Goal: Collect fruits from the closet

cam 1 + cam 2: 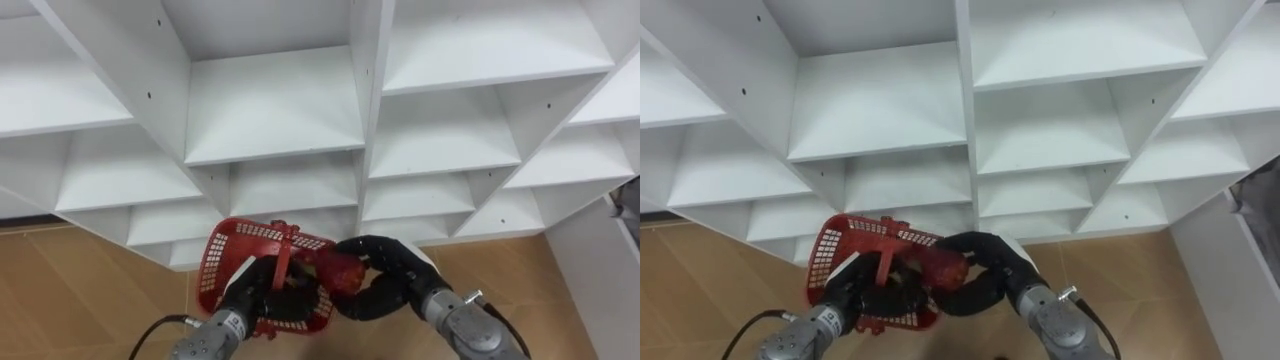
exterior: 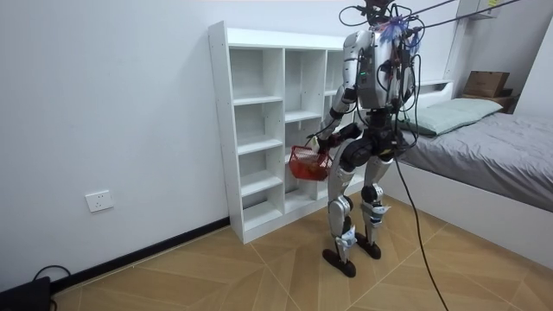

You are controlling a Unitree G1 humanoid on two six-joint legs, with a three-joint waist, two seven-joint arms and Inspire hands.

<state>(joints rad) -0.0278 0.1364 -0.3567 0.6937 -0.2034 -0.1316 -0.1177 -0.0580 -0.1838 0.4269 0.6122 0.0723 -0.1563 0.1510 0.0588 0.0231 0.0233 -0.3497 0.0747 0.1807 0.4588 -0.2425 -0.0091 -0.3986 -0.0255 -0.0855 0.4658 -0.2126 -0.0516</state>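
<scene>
The red fruit (image 1: 340, 268) sits in your right hand (image 1: 392, 278), whose fingers and thumb are curled round it. It hangs right at the right-hand rim of the red basket (image 1: 222, 256), just above the opening and not yet down inside. It looks round, smooth and apple-like, though you cannot tell the kind for sure. Judge it light for the hand, firm enough to take a full wrap, but glossy enough to slide if the hold loosens early, and likely to bruise if dropped from height. Keep the fingers round its widest part and lower it before you let go.

The basket is thin plastic lattice, light and somewhat springy, so expect it to swing when the fruit lands. Your left hand (image 1: 262, 290) is closed on its handle from below, which is the right place to carry it. What else lies in the basket is hidden by the hands.

Beyond both hands stands the white shelf unit (image 1: 270, 130), with wooden floor (image 1: 90, 290) beneath. In the room view you stand upright, close in front of it.
</scene>
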